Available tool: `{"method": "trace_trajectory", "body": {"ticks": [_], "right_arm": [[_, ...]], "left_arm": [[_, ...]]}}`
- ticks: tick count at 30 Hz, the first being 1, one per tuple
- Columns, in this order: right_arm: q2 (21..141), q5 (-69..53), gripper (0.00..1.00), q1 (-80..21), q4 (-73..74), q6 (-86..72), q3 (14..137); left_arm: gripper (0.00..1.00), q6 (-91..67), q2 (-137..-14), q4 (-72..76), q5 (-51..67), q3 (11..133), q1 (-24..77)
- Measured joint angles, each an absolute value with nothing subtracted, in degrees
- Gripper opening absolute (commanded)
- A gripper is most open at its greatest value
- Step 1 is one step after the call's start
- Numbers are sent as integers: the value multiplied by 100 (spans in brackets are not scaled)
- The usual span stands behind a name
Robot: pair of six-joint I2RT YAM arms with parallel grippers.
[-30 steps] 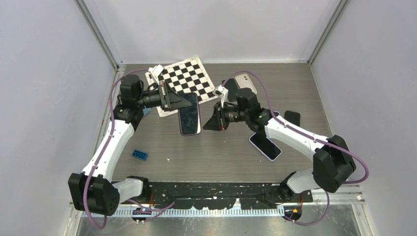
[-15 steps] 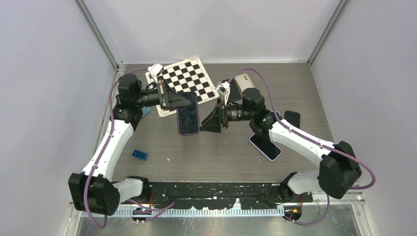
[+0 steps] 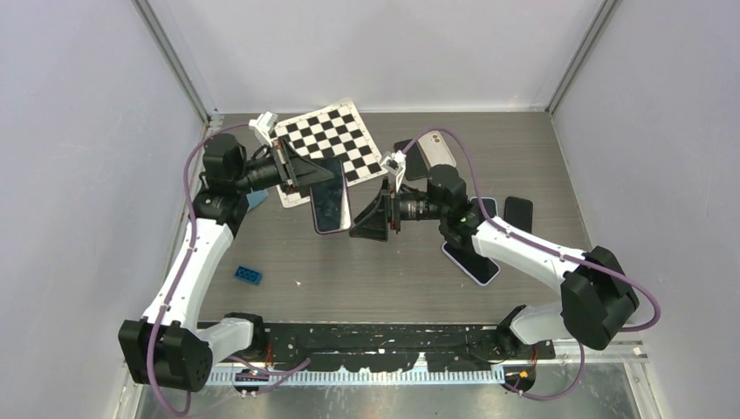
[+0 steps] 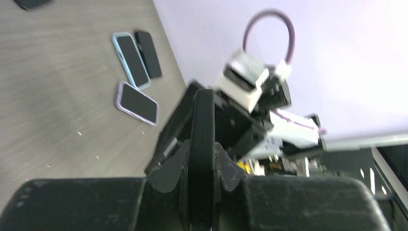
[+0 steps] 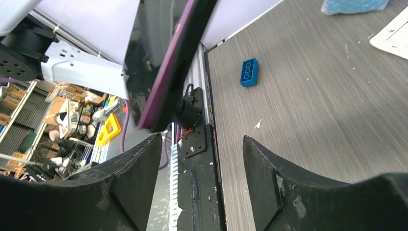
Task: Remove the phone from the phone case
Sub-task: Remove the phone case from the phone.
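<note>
The phone is not out of its purple case yet. The left gripper pinches it tight, up above the tabletop, nearer the far edge. The right gripper is wide and holds nothing, just beside the phone. All the pulling is left. The left wrist view shows the phone edge-on, so I cannot tell if a corner is loose.

Soft, even light fills the sharp overhead view; the arms cast faint shadows on the worktop. The left wrist view is blurred in the background, the left gripper's fingers sharp. The right wrist view shows crisp worktop grain, but the right gripper's fingers look soft.
</note>
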State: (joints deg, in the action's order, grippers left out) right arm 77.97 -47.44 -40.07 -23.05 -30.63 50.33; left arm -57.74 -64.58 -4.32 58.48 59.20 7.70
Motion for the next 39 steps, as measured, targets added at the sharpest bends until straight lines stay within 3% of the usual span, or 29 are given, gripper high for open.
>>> {"method": "trace_trajectory", "body": {"ticks": [7, 23, 27, 34, 39], "right_arm": [[7797, -4230, 69, -4340, -2834, -3326, 4700], [8018, -2860, 68, -4333, -5142, -5087, 4215], [8018, -2565, 62, -4342, -5133, -5236, 4215], [8025, -2023, 42, -4410, -4724, -5502, 4359], [8171, -1745, 34, -4431, -4244, -5704, 4550]], "left_arm": [[0, -6049, -6416, -460, 4906, 5916, 685], [0, -8090, -6233, 886, 4362, 5107, 589], [0, -8414, -6233, 1144, 4248, 5000, 563], [0, -8521, -6237, 1494, 3975, 4893, 506], [0, -8731, -6252, 2008, 3887, 4807, 497]]}}
